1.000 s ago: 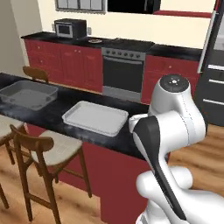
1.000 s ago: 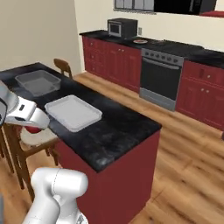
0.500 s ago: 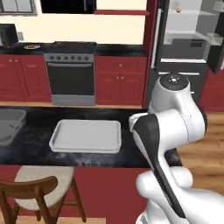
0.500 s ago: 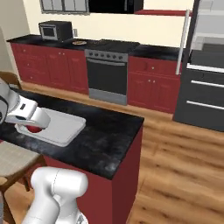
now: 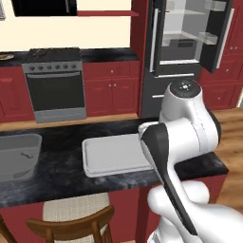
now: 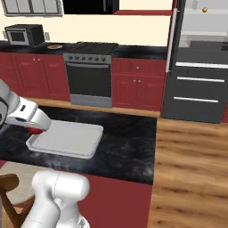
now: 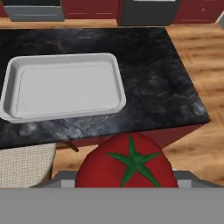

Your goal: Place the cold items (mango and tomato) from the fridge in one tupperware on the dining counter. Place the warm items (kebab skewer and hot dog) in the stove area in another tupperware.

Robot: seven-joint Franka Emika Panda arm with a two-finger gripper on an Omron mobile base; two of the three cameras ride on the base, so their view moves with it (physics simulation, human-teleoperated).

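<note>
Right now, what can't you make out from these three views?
- Claw fingertips: hand view, hidden behind the tomato.
- Second tupperware: left base view, cut off by the left edge.
- Nearer tupperware: its right end is hidden by the arm.
- Fridge contents: right base view, too small to identify.

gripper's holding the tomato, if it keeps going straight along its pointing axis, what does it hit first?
Probably the near edge of the black counter, right of the white tray. The gripper carries the tomato, which hides its centre line, so depth is unclear.
</note>
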